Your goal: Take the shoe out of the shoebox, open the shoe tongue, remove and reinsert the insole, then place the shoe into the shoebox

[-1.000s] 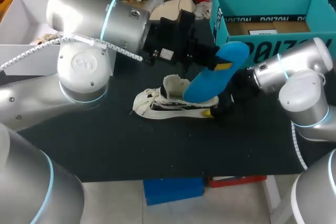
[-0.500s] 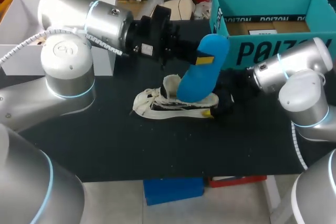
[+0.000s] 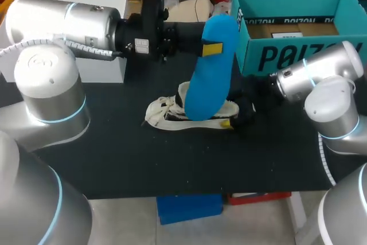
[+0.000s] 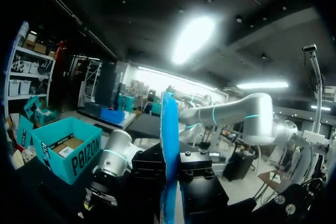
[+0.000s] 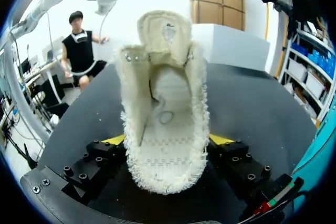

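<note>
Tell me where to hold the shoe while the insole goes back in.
By the heel sides, from behind, as the right claw does now: the shoe lies on its sole, opening up, so that grip likely leaves the mouth free for the insole.

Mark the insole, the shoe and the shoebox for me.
insole [image 3: 206,78]: head view, middle of its blue face.
shoe [image 3: 163,113]: head view, white laced forefoot.
shoebox [image 3: 287,47]: head view, teal front wall.
</note>
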Robot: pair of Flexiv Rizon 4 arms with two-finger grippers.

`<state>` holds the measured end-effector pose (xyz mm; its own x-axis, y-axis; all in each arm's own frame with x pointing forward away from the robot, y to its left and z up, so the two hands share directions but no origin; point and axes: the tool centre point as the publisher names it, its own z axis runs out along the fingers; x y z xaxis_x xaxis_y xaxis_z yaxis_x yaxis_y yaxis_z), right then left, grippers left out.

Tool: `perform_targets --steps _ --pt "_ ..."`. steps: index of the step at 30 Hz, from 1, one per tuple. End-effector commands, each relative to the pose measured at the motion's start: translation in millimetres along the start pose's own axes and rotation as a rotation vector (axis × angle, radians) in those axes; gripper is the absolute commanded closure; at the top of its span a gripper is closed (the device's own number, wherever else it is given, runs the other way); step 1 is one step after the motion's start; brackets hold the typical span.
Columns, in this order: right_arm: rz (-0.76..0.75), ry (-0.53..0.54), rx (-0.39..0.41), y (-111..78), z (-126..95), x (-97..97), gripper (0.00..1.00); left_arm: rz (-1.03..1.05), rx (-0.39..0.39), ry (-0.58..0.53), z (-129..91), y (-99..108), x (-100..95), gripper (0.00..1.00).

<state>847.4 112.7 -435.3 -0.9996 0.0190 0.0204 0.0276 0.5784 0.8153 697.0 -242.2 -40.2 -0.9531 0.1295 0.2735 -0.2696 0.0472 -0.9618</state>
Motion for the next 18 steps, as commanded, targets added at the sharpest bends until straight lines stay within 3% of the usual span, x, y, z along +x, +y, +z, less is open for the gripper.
perform_targets --steps 1,9,18 --pt "0.001 -0.001 0.003 -1.3 1 -0.8 1.00 -0.022 0.037 -0.086 -11 -9 38.7 1.00" --pt "0.001 -0.001 0.003 -1.3 1 -0.8 1.00 -0.046 0.108 -0.040 -10 -41 72.3 1.00" --pt "0.001 -0.001 0.003 -1.3 1 -0.8 1.00 0.008 0.098 -0.035 -10 -70 103.6 1.00"
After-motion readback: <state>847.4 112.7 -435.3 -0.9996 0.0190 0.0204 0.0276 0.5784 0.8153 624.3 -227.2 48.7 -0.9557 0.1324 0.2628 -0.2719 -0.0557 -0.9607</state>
